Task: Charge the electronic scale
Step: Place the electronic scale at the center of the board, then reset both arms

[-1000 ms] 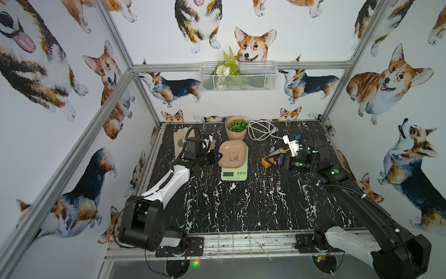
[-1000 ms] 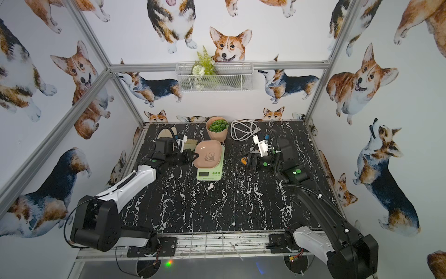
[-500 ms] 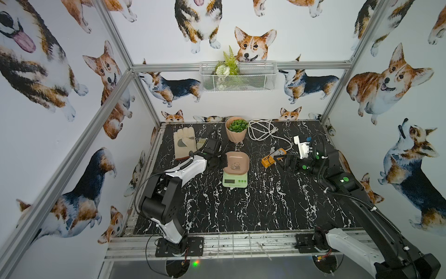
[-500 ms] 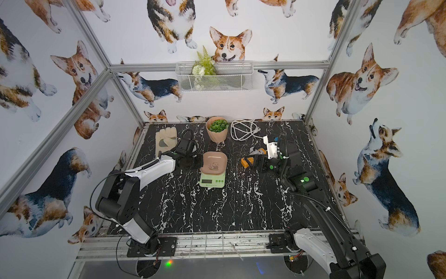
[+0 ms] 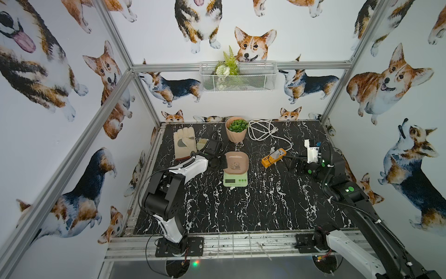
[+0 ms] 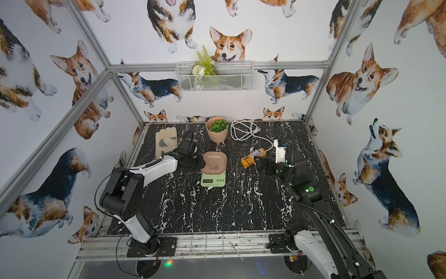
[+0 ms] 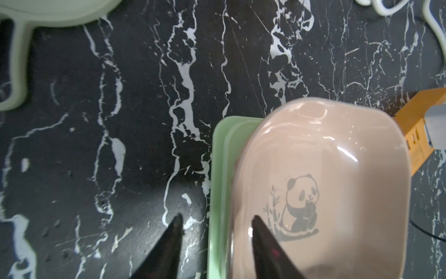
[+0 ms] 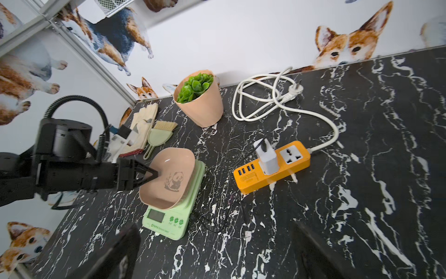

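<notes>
The electronic scale [image 5: 235,180] sits on the worktop [image 5: 241,212] near the orange power strip [image 8: 272,169], whose wall plug [image 8: 295,90] lies loose, but the scale's charging cable looks plugged in. The left gripper [image 7: 216,216] holds its jaws spread astride the rim of the tray [image 7: 325,157]; the right gripper [image 8: 216,227] gapes empty.

In the left wrist view the scale [image 7: 218,169] shows only one green edge; its tray [image 7: 325,169] and the picture's edge hide the rest. The orange power strip [image 7: 410,125] and a blurred pale green dustpan [image 7: 48,9] run off the picture's edge. In a top view the left arm [image 5: 190,166] hides part of the glove [image 5: 184,142].
</notes>
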